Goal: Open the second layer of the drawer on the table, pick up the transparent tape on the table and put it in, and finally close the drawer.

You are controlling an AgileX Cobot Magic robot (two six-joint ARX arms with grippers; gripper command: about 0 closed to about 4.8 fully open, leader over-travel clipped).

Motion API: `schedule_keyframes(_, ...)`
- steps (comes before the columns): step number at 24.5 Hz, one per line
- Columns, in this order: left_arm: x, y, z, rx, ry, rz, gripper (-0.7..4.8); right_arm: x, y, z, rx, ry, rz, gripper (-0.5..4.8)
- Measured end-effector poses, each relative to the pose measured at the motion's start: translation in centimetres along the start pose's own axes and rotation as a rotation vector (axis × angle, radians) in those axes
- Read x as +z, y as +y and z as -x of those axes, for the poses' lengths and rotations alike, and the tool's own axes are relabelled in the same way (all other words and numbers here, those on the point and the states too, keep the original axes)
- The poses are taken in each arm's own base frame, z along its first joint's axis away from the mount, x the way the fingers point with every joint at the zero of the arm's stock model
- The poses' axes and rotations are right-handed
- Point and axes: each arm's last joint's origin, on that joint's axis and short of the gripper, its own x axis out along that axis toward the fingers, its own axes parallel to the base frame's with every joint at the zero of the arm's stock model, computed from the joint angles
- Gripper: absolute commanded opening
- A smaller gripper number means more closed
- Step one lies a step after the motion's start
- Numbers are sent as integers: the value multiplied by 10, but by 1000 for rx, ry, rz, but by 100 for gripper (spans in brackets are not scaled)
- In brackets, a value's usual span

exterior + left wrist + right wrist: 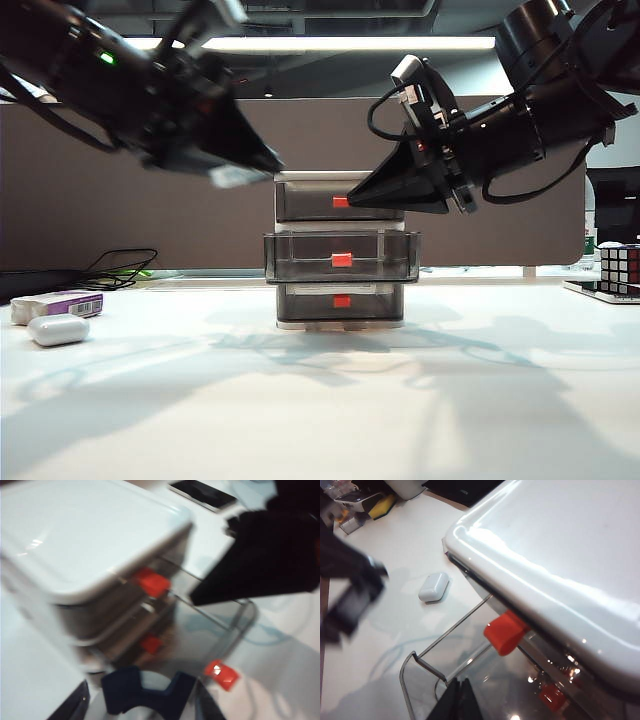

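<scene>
The drawer (341, 250) stands mid-table, with its second layer (300, 258) pulled out toward the front. My left gripper (250, 165) hovers by the unit's upper left corner, shut on the transparent tape (238, 177). In the left wrist view the tape (145, 695) and its dark cutter piece sit between the left gripper's (142, 707) fingers, near the open second layer (245, 615). My right gripper (360, 197) is shut and empty in front of the top drawer. In its own view the right gripper (460, 700) hangs over the open second layer (412, 662).
A purple-and-white box (60, 303) and a white earbud case (58, 330) lie at the table's left. A Rubik's cube (620, 268) stands at the far right. Black cables (120, 268) trail at the back left. A phone (202, 493) lies by the Rubik's cube.
</scene>
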Motion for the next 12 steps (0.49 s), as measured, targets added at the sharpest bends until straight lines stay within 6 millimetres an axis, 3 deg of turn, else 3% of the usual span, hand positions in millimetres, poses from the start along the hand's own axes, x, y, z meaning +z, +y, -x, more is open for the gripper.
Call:
schedule_keyframes(8, -3, -16, -50, -85, 26, -28, 20, 12, 10, 13, -34, -27, 48, -5)
schedule_keyframes(12, 7, -15, -61, -90, 8, -38, 24, 17, 16, 19, -54, -30, 66, -5)
